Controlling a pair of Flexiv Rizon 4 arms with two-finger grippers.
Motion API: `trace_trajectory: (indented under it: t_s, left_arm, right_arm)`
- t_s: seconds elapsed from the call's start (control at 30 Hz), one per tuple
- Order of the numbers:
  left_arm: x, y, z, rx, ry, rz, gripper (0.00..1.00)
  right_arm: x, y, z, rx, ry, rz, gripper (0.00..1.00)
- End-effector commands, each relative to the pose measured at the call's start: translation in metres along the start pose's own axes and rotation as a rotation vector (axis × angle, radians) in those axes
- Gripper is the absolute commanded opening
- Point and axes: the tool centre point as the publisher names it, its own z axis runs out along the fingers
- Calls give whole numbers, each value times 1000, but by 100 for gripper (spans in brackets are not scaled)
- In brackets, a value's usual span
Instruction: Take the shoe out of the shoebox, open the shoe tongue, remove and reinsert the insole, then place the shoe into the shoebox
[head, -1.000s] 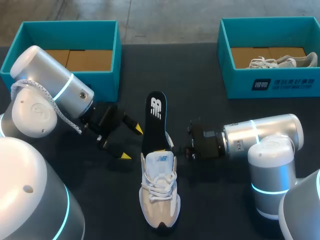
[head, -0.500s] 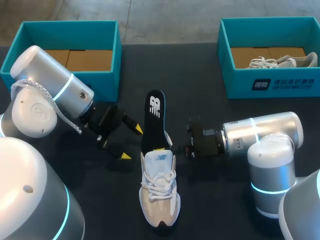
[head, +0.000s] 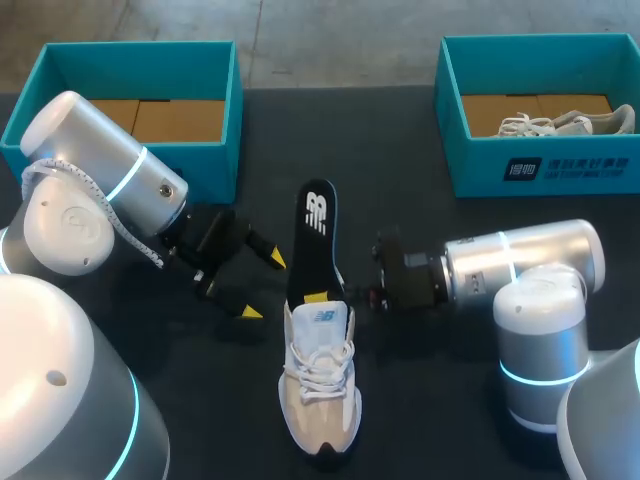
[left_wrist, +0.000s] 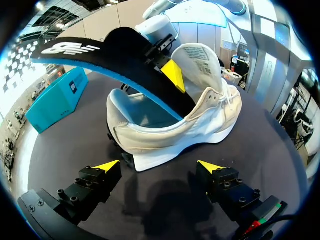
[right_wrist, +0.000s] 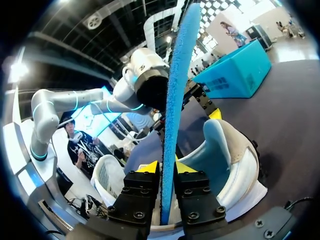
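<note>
A cream and white shoe (head: 318, 385) stands on the dark table with its heel toward the back. Its dark insole (head: 315, 235), blue underneath, sticks up and back out of the heel opening. My right gripper (head: 325, 293) comes in from the right at the shoe's collar. In the right wrist view the insole's blue edge (right_wrist: 175, 90) fills the narrow gap between the right gripper (right_wrist: 167, 167) fingers, above the shoe (right_wrist: 235, 155). My left gripper (head: 260, 287) stands open just left of the heel, holding nothing. In its own view the left gripper (left_wrist: 159, 166) faces the shoe (left_wrist: 200, 125) and insole (left_wrist: 115, 55).
An open teal shoebox (head: 215, 140) stands at the back left, near my left arm. A second teal box (head: 540, 170) at the back right holds another white shoe (head: 555, 125).
The insole's upper end has swung slightly to the right and back. The right gripper has shifted a little at the shoe's collar. The left arm and the shoe have stayed still.
</note>
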Motion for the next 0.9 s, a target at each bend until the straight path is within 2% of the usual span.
trace_trajectory:
  t_s: [0.03, 0.73, 0.8, 0.87, 0.9]
  left_arm:
    - [1, -1, -1, -4, 0, 0, 100]
    - [1, -1, -1, -4, 0, 0, 100]
    - [1, -1, -1, -4, 0, 0, 100]
    - [1, -1, -1, -4, 0, 0, 100]
    - [1, -1, -1, -4, 0, 0, 100]
  right_arm:
    - [5, 5, 0, 10, -11, -6, 19]
    - [4, 19, 5, 12, -22, -33, 22]
    - [4, 20, 4, 11, -25, -36, 19]
    - [3, 20, 4, 10, -26, -38, 4]
    - [3, 20, 4, 10, -26, -39, 0]
